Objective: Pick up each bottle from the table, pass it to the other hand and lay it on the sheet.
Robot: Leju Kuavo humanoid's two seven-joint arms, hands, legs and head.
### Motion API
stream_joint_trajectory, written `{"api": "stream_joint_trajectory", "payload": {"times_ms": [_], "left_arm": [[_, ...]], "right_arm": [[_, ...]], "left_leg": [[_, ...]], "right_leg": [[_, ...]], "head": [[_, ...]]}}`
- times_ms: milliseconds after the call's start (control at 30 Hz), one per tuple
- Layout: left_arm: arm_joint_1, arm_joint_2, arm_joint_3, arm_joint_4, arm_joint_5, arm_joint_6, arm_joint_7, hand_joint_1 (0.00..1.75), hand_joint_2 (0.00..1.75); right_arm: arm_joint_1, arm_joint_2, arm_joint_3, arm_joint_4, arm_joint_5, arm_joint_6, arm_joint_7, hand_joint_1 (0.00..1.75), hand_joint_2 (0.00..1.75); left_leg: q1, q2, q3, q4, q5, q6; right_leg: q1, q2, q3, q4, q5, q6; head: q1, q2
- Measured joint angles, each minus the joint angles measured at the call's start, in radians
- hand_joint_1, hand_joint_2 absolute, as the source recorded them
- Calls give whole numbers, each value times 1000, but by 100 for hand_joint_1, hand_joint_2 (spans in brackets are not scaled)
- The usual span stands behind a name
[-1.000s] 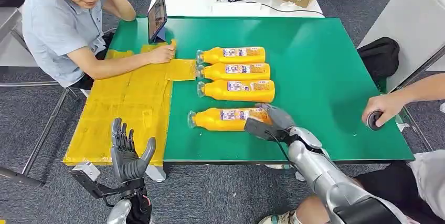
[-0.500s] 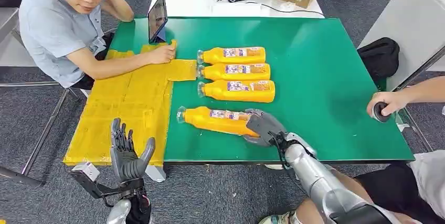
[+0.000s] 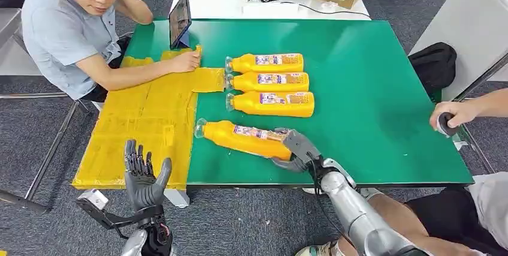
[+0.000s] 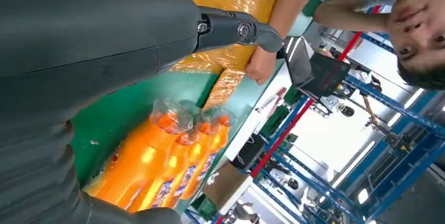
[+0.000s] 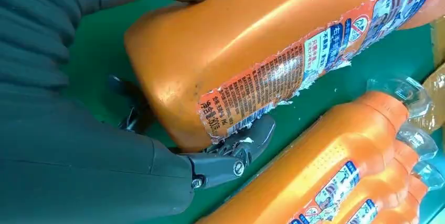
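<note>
Nearest the robot, off the near edge of the green table (image 3: 359, 46), the left hand (image 3: 144, 178) stands upright with palm raised and fingers spread, holding nothing; it sits just short of the table's near left corner, which reads as a waiting posture, set to receive a bottle handed across. At the table's near edge, right of centre, the right hand (image 3: 296, 148) grips the base end of the nearest bottle (image 3: 245, 138), thumb on one side and fingers on the other, as the right wrist view shows with the torn label turned toward the camera. That bottle is tilted, its clear-capped neck pointing toward the table's left side and the hand on its far-right end, so the grasp leaves most of the body free for the other hand to take; whether it is fully clear of the table surface I cannot tell. The yellow sheet (image 3: 144, 124) covers the table's left portion, running from the near left corner toward the far side, and no bottle lies on it yet, so the laying-down steps seem all still to come. Beyond the held bottle, around the table's middle, three more bottles (image 3: 269, 81) lie side by side, touching, necks toward the sheet, apparently lined up for later picks. At the table's far left a person's hand (image 3: 187, 61) rests on the sheet's far corner, likely pinning it flat, beside a propped tablet (image 3: 179, 19). At the table's right edge another person's hand (image 3: 452, 115) holds a small dark object.
</note>
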Motion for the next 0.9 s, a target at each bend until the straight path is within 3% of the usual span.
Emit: {"api": "stream_joint_trajectory", "payload": {"times_ms": [400,567,667,767,900], "left_arm": [[-3,0,13,-17,-147,76,0,0,175],[-11,0,-16,22,-57,41,12,0,175],[-12,0,-50,47,55,23,95,0,175],[-15,3,-93,57,87,72,136,0,175],[-24,12,-134,56,77,160,91,0,175]], "right_arm": [[48,10,0,-68,-48,-1,-16,175,175],[85,13,0,-152,-62,-14,-18,175,175],[118,14,1,-223,-76,-24,-16,175,175],[144,14,1,-281,-82,-30,-10,175,175],[165,18,1,-336,-96,-33,-16,175,175]], "left_leg": [[0,0,-1,0,0,0],[0,-1,-2,0,0,0],[0,-1,-3,0,0,0],[0,-1,-3,0,0,0],[0,-1,-3,0,0,0]], "right_leg": [[0,0,-1,0,0,0],[0,0,-2,0,0,0],[0,0,-2,0,0,0],[0,0,-2,0,0,0],[0,0,-2,0,0,0]], "head": [[0,0],[0,0],[0,0],[0,0],[0,0]]}}
